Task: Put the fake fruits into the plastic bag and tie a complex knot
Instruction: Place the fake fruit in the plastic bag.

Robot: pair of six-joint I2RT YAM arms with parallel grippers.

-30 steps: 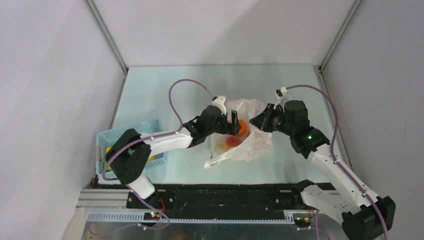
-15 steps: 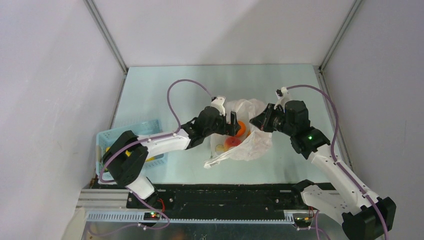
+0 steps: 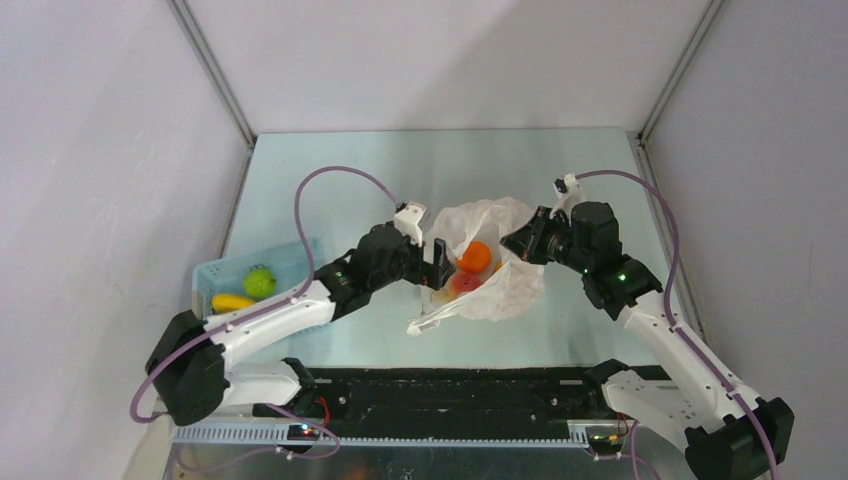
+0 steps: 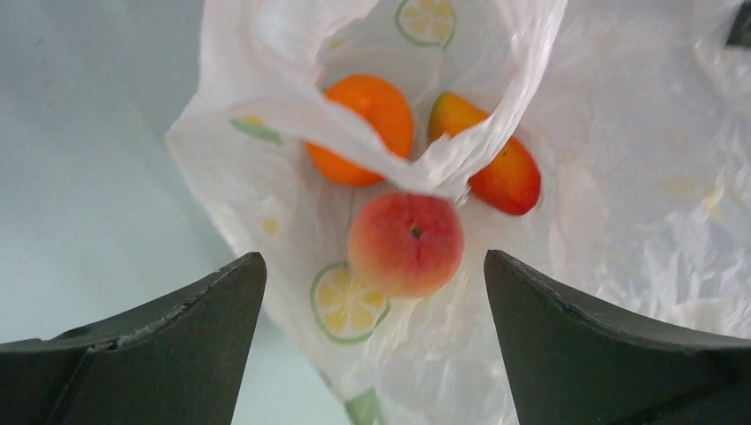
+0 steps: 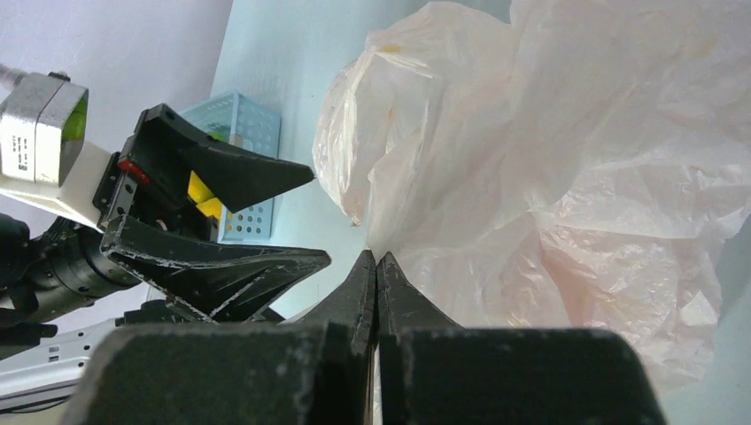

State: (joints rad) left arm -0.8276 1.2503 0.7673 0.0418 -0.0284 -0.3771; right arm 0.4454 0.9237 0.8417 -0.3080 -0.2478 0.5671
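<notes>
step: loading fruits (image 4: 406, 243); three lie in bag (image 3: 505, 288), at centre of surface (image 3: 300, 165).
left hand (image 3: 437, 262): fingers apart, empty, at bag's 9 o'clock.
right hand (image 3: 515, 242): pinched together on bag rim, 3 o'clock side.
next: likely fetch those left in basket (image 3: 300, 252), 8 o'clock of the bag.

Fruits (image 4: 406, 243) in bag (image 4: 620, 177), basket (image 3: 295, 258) left

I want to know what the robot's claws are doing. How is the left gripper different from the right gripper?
The left gripper is wide open and holds nothing; the right gripper is shut, pinching the edge of the plastic bag. The left gripper faces the bag's open mouth and the fake fruits inside; the right gripper sits at the bag's opposite side. Both are black and close to the bag.
</notes>
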